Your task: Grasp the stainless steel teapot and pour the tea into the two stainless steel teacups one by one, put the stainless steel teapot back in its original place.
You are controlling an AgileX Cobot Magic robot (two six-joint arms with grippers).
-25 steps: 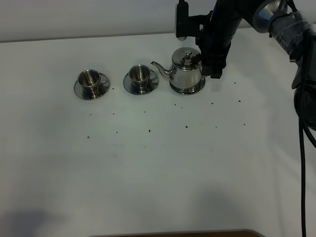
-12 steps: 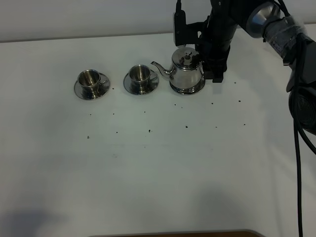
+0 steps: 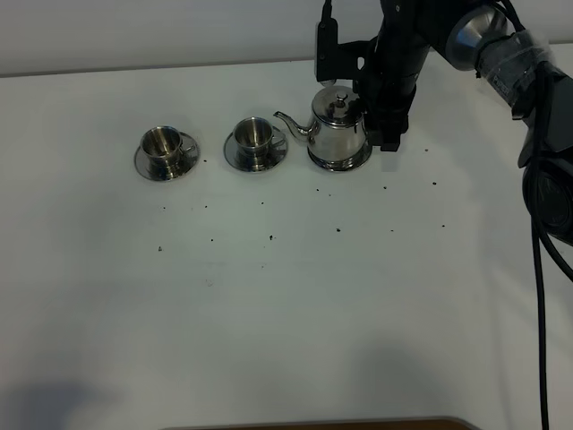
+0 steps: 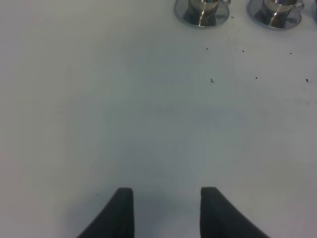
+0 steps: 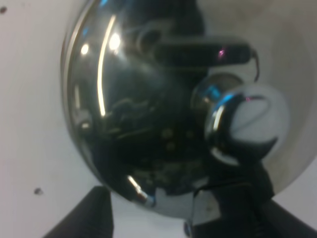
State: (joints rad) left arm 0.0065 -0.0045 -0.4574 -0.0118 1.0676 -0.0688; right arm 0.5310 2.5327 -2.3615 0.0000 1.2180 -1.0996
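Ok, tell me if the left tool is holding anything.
No, the left tool is open above the white table, with nothing in its gap.

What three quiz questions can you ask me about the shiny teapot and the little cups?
1. True or false: the teapot is lifted high above the table.
2. The teapot's spout points: A) toward the nearer teacup; B) away from both cups; C) straight up.
3. How many small teacups stand in the row beside the teapot?

Key
1. False. It stands on its round dish.
2. A.
3. Two. The other teacup is farther from the pot.
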